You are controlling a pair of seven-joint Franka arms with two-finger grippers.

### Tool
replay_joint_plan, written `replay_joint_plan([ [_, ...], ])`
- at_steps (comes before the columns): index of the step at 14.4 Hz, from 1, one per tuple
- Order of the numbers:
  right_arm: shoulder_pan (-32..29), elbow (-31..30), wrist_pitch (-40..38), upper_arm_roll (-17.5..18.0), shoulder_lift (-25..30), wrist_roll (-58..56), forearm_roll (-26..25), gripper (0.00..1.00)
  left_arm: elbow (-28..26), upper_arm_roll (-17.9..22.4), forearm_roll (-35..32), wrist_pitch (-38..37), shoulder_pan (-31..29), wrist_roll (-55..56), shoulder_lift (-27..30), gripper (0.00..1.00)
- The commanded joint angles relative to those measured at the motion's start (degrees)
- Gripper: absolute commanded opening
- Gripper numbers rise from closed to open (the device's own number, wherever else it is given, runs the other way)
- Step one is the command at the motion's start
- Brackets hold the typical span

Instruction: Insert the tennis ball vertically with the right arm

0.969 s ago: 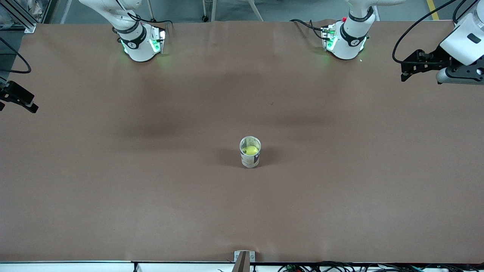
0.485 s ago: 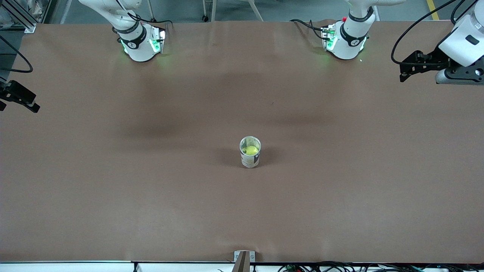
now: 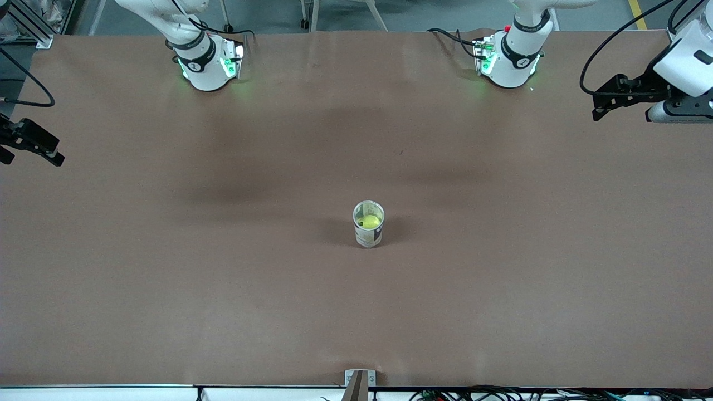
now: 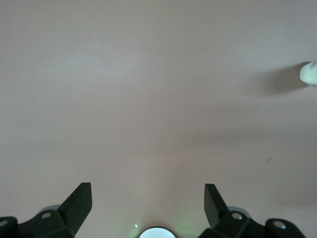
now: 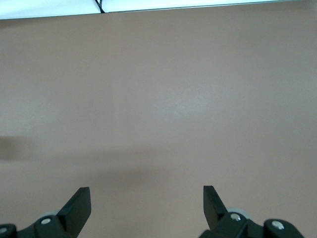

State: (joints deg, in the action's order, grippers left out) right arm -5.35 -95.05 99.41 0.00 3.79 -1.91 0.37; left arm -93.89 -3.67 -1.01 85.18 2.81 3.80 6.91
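The tennis ball sits inside the upright canister at mid-table, so insertion appears done. The right tool and left tool hang with fingers apart, empty, over the table's two ends, clear of the canister.

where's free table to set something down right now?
Nearly all of the table: only the upright can with the tennis ball stands mid-table. Open right gripper and left gripper hang over their table ends; the robot bases crowd their edge.
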Motion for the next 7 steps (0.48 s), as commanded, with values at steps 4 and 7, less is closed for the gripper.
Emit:
replay_joint_plan([
  [4, 0.69, -0.05, -2.29, -0.61, 0.43, -0.11, -0.46, 1.00, 2.48, -0.19, 0.75, -1.07, -2.28, 1.47, -1.37, 1.00],
  [7, 0.69, -0.05, -2.12, -0.70, 0.43, 0.07, -0.46, 1.00, 2.48, -0.37, 0.75, -1.07, -2.28, 2.17, -1.73, 1.00],
])
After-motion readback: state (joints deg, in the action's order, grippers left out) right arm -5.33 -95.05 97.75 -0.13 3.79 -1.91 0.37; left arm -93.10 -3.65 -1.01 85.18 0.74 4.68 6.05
